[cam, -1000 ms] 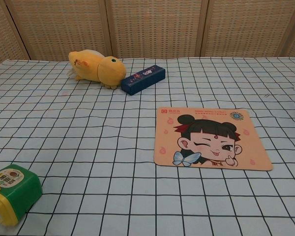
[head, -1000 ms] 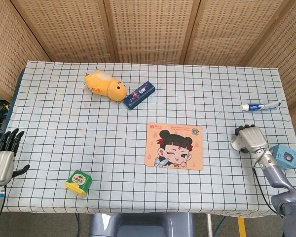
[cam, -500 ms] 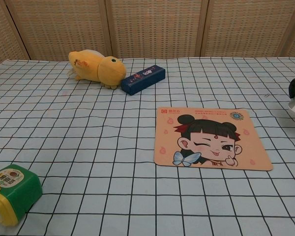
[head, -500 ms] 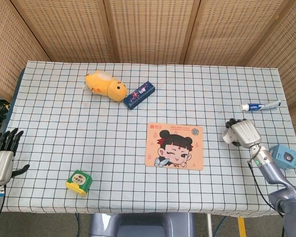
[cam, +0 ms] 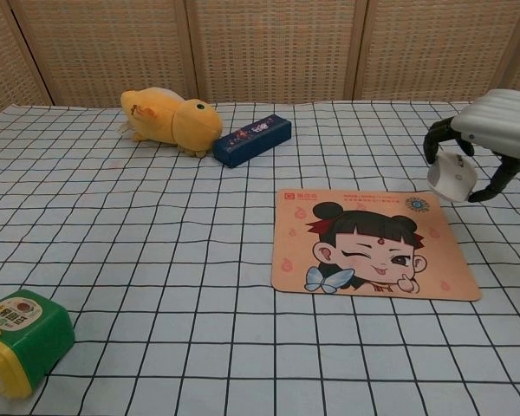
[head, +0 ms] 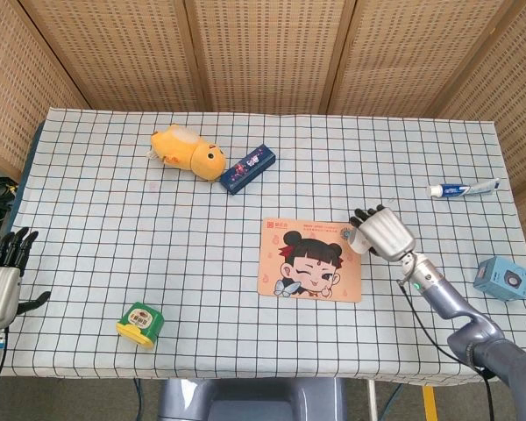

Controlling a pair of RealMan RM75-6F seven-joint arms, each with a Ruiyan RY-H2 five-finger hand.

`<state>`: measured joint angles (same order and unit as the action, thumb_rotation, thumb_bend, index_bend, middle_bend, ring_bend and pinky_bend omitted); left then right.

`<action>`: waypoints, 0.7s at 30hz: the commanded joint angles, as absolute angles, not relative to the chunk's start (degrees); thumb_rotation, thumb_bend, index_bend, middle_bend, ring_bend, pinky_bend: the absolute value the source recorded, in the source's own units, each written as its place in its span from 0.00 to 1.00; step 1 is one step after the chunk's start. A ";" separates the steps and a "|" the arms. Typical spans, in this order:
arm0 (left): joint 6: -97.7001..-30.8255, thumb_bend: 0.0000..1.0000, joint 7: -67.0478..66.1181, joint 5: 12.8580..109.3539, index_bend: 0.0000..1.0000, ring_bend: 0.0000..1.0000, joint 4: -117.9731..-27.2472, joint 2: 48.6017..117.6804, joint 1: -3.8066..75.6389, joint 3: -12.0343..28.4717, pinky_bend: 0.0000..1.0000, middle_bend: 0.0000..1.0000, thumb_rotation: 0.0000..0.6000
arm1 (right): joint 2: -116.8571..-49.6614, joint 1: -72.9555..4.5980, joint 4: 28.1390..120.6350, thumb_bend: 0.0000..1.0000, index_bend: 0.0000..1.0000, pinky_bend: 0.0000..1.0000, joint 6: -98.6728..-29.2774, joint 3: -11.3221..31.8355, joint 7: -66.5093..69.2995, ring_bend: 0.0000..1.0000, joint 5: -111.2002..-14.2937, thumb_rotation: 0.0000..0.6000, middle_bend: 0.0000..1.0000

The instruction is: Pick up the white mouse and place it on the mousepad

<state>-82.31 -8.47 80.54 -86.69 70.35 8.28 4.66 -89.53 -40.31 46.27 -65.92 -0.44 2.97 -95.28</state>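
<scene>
— Wicker screens behind, a checked cloth over the tabletop [head: 114, 263]. Where is the white mouse [cam: 451, 177] right now?

— Up in the air, grasped by the right hand [cam: 494, 130], whose dark fingers [cam: 435, 139] curl down around it. In the head view it hangs just off the right edge of the mousepad [head: 311, 260], near the far right corner. It is not on the pad yet.

— What could spoil the placing?

— I'd say the release point. The mouse sits at the very border of the mousepad, so if the hand lets go here it may land half on the pad and half on the cloth, or roll off. It needs to travel further toward the cartoon face first.

— And the grip?

— The mouse shows below the palm, tilted, held mostly by the fingertips as far as I can tell. A smooth shell held that way could slip before it is lowered, and a drop from that height might bounce.

— Anything nearby to worry about?

— Little. The toothpaste tube [head: 461, 188] and the blue box [head: 503, 279] lie well apart on the right. The yellow plush toy [head: 188, 152] and dark blue box [head: 247, 167] are at the far side, the green tin [head: 140, 324] near the front left.

— The left hand [head: 2, 281]?

— Idle at the left edge, fingers spread, holding nothing.
</scene>
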 commanded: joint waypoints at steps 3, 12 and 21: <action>-81.65 0.03 -7.91 80.31 0.00 0.00 -86.69 70.17 8.41 4.58 0.00 0.00 1.00 | -88.96 -44.60 56.73 0.22 0.81 0.61 -61.13 1.63 -8.22 0.57 -94.86 1.00 0.63; -81.65 0.03 -6.64 80.26 0.00 0.00 -86.76 69.69 8.32 4.66 0.00 0.00 1.00 | -92.30 -47.60 59.24 0.22 0.81 0.61 -55.15 3.01 -14.75 0.57 -92.50 1.00 0.63; -81.26 0.03 -6.26 80.07 0.00 0.00 -86.59 69.63 8.42 4.65 0.00 0.00 1.00 | -93.25 -48.43 57.92 0.22 0.81 0.61 -54.19 -0.63 -14.35 0.57 -95.81 1.00 0.63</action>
<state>-81.27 -6.26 80.07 -86.59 69.62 8.41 4.66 -93.05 -48.32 58.14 -53.93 -0.04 -14.50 -95.17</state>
